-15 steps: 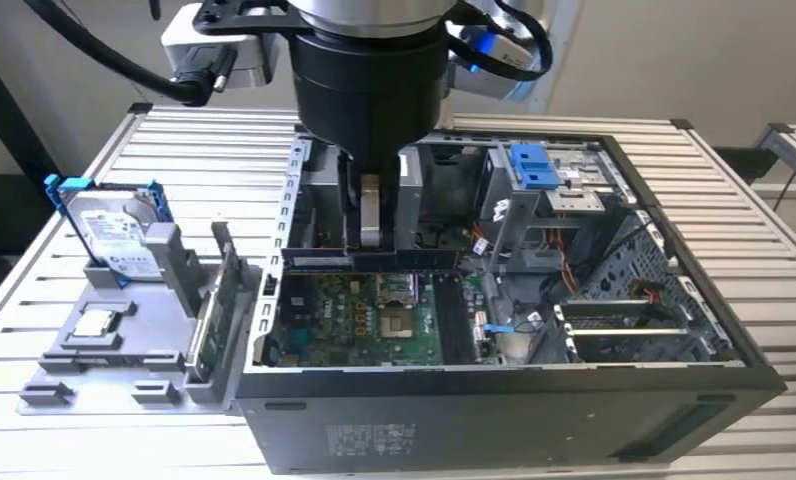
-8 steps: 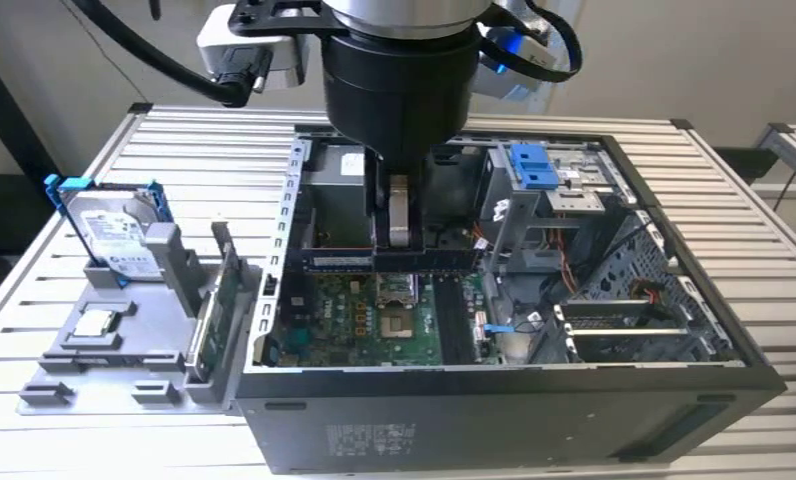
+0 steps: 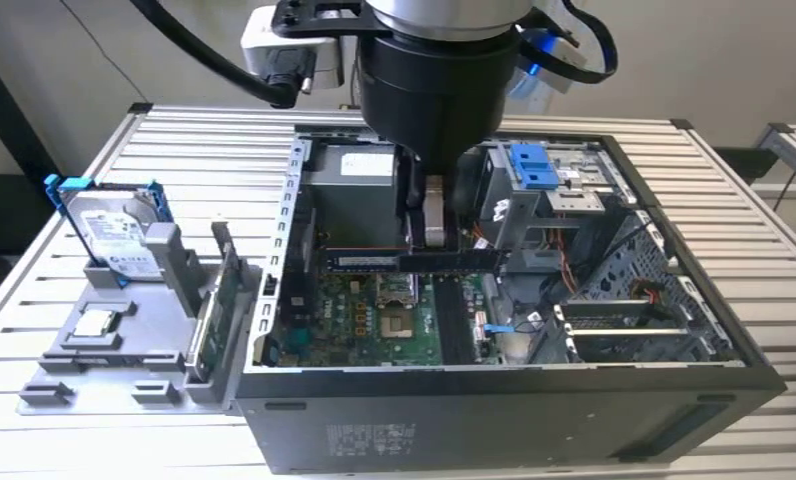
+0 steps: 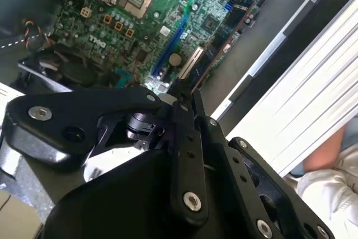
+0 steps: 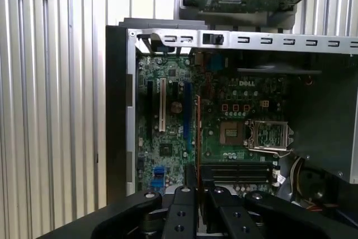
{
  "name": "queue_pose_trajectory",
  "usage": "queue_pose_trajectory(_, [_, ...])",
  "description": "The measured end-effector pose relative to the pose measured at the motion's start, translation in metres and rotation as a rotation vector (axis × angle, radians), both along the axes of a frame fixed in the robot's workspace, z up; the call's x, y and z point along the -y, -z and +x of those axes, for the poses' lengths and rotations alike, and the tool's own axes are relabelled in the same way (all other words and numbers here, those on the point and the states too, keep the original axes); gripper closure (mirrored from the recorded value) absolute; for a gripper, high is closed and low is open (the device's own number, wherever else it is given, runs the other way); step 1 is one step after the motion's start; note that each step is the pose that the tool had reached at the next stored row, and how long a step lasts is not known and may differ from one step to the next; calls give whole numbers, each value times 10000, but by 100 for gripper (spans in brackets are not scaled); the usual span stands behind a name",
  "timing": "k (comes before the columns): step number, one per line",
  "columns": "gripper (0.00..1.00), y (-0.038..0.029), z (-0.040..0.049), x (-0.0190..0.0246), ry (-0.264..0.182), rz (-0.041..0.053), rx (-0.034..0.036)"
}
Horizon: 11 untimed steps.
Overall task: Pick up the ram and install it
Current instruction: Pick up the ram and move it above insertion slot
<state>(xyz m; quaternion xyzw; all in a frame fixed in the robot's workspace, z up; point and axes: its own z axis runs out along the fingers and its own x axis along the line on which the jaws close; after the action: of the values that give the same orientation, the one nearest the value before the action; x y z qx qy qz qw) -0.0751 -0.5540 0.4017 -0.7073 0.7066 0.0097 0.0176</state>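
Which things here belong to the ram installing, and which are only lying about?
Job: slim dark green ram stick; black gripper shut on it; open black computer case.
Lying about: silver hard drive with blue rails; wide green expansion card.

One ram (image 3: pixel 365 260), one hard drive (image 3: pixel 115 235), one expansion card (image 3: pixel 215 312), one computer case (image 3: pixel 505 425).

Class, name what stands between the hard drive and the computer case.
The green expansion card, upright in its grey holder, as the exterior view shows.
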Motion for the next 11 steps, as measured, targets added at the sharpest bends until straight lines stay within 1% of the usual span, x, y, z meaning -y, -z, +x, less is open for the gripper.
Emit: queue_pose_trajectory(11, [86,0,270,0,-8,0,0])
